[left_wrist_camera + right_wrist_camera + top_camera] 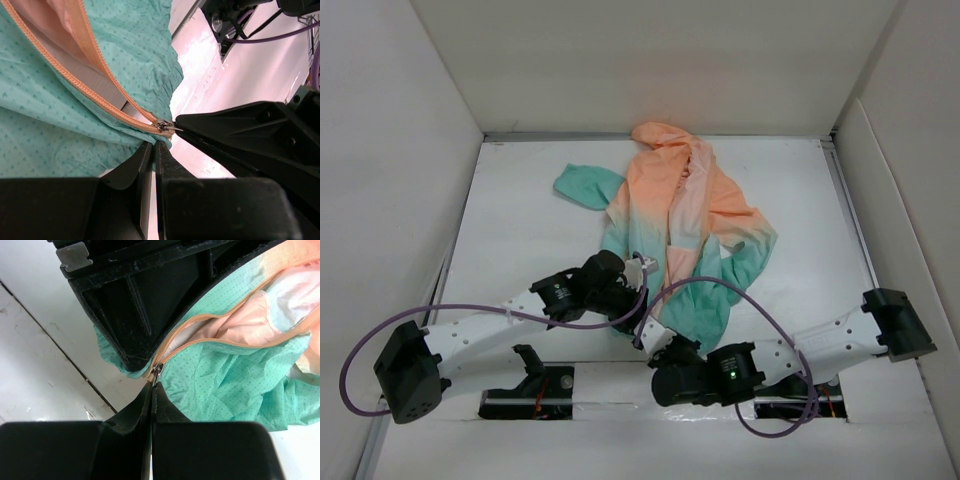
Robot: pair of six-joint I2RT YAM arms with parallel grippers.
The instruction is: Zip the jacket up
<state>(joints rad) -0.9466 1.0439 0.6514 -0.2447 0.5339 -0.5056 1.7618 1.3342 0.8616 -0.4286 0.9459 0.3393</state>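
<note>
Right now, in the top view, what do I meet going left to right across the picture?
Left arm's elbow → jacket's teal sleeve → its pink lining → right arm's elbow. Jaws omitted: they overlap the jacket.

Your left arm stretches in low from its base on the left and your right arm reaches across from the right, so both wrists end up close together near the middle. The left gripper has its jaws pinched tight, and the right gripper is clamped down too, no gap at the tips. The two sit nearly tip to tip, angled in at each other.
</note>
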